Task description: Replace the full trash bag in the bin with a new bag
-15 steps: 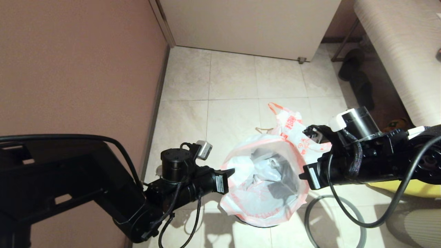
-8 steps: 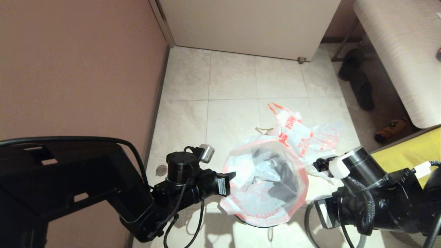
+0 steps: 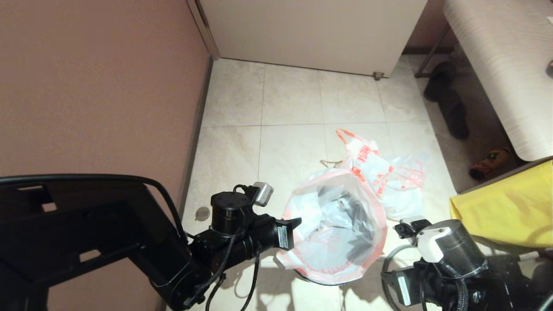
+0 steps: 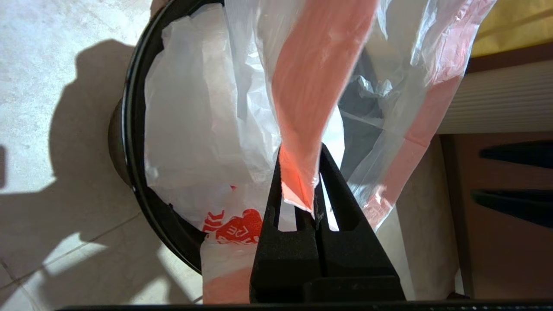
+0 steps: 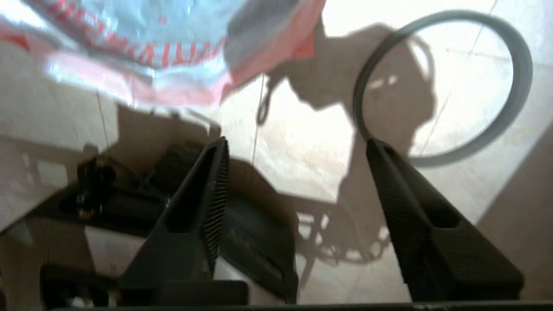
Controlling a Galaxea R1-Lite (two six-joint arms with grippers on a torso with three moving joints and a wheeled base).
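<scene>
The new bag, thin and see-through with a wide pale-orange hem band, stands open in the black bin. My left gripper is at the bag's left side and is shut on its hem band. The full trash bag, with red lettering and an orange loop handle, lies on the floor just behind the bin. Low at the near right, my right gripper is open and empty, apart from the bag. The grey hoop rim lies flat on the tiles beside it.
A pink-brown wall runs along the left and a white door closes the back. Dark slippers lie under a pale bench on the right. Yellow cloth is near my right arm.
My right gripper let go of the new bag's right hem, opened, and drew back and down to the near right. The bag's right side slackened. The left gripper kept its hold.
</scene>
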